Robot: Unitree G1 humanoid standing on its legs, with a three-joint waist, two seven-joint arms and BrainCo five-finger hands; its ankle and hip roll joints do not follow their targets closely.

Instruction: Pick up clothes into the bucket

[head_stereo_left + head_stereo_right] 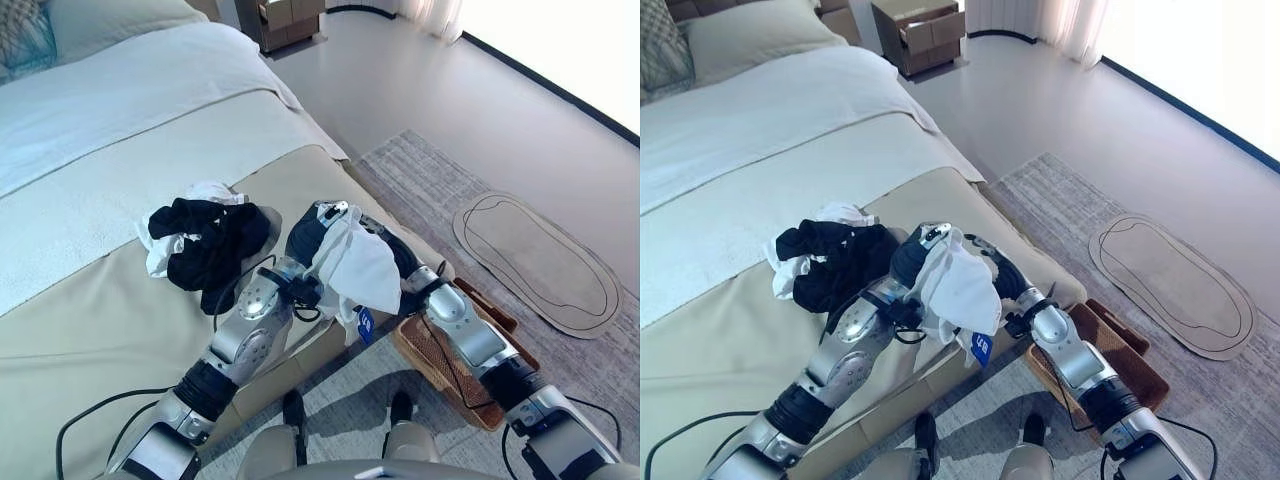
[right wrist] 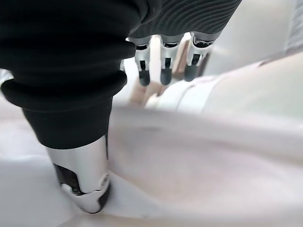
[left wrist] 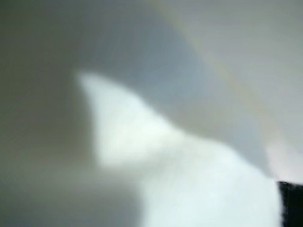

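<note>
The left hand point(image 1: 305, 235) lifts a white garment point(image 1: 358, 265) over the bed's point(image 1: 90, 330) edge above the wicker bucket point(image 1: 425, 350), the right hand's thumb pressing the cloth, its fingers open.

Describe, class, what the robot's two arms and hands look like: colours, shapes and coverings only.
Both arms are silver-grey jointed metal with black bands near the elbows. The left hand and right hand have dark ribbed covers over the back and wrist. In the right wrist view, the fingers are silver with dark tips, in a row, and the thumb is a rounded silver cylinder.
</note>
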